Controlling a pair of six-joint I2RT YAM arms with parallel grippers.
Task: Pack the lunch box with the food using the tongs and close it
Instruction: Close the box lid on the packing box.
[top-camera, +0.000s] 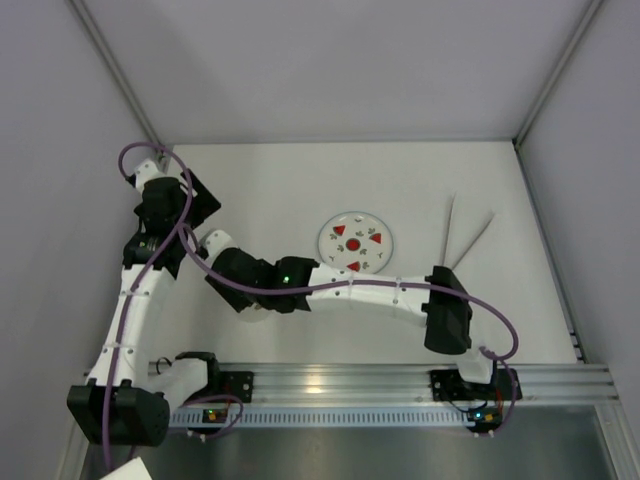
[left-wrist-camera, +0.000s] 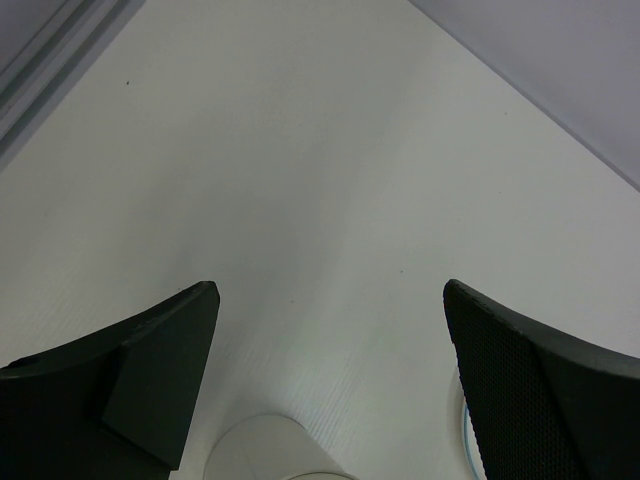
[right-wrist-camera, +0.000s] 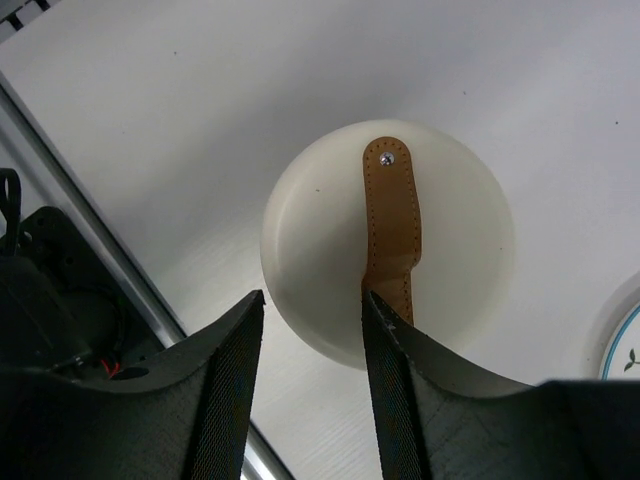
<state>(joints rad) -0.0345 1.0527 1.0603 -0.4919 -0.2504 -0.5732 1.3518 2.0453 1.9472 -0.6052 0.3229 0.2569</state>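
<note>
The lunch box (right-wrist-camera: 330, 250) is a white round tub with a brown strap (right-wrist-camera: 392, 225) screwed to it. It lies just past my right gripper (right-wrist-camera: 313, 295). The gripper's fingers stand apart over its near rim; the right fingertip (right-wrist-camera: 385, 320) touches the strap's end, and bare table shows in the gap. From above, the lunch box (top-camera: 215, 243) peeks out at the end of my outstretched right arm. My left gripper (left-wrist-camera: 330, 300) is wide open over bare table, with the lunch box (left-wrist-camera: 270, 450) at the bottom edge. The tongs (top-camera: 462, 235) lie in a V right of the plate. The food is out of view.
A round plate (top-camera: 355, 243) printed with red triangles and small sprigs sits mid-table; its blue rim (left-wrist-camera: 465, 440) shows beside my left gripper. Grey walls close in the left, back and right. An aluminium rail (top-camera: 400, 382) runs along the near edge.
</note>
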